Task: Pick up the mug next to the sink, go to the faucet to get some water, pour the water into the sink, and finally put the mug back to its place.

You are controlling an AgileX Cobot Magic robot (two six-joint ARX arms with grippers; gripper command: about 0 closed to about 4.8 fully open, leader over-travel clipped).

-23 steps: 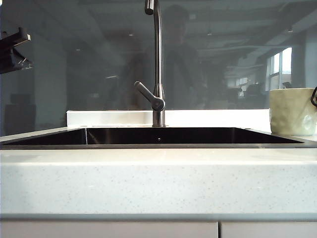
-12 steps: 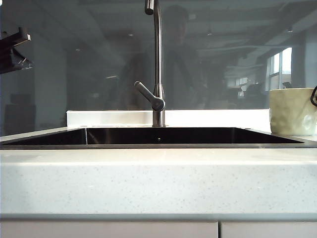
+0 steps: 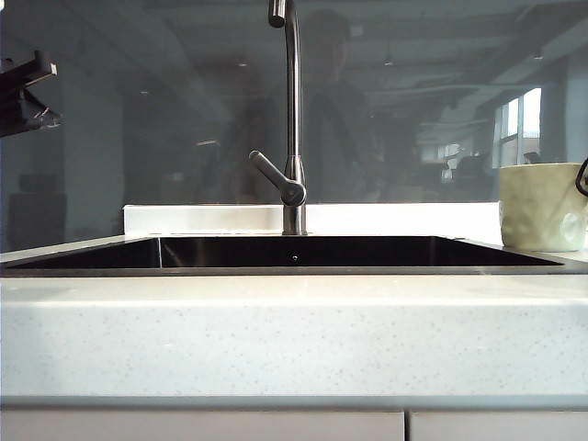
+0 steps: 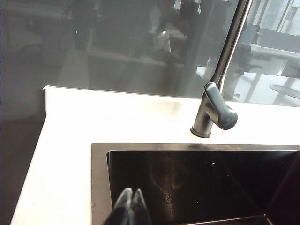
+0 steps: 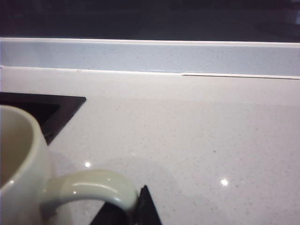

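Gripping the mug (image 5: 21,154) handle, right gripper (image 5: 136,206); left gripper (image 4: 131,199) over sink (image 4: 197,183).

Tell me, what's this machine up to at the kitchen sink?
It is about to lift a mug. The right gripper has its fingertips at the loop handle of the cream mug, which stands on the countertop just right of the black sink. Whether it grips the handle firmly yet is hard to tell. The left gripper hangs shut and empty over the sink's left side. The faucet stands behind the basin, and no water is running.
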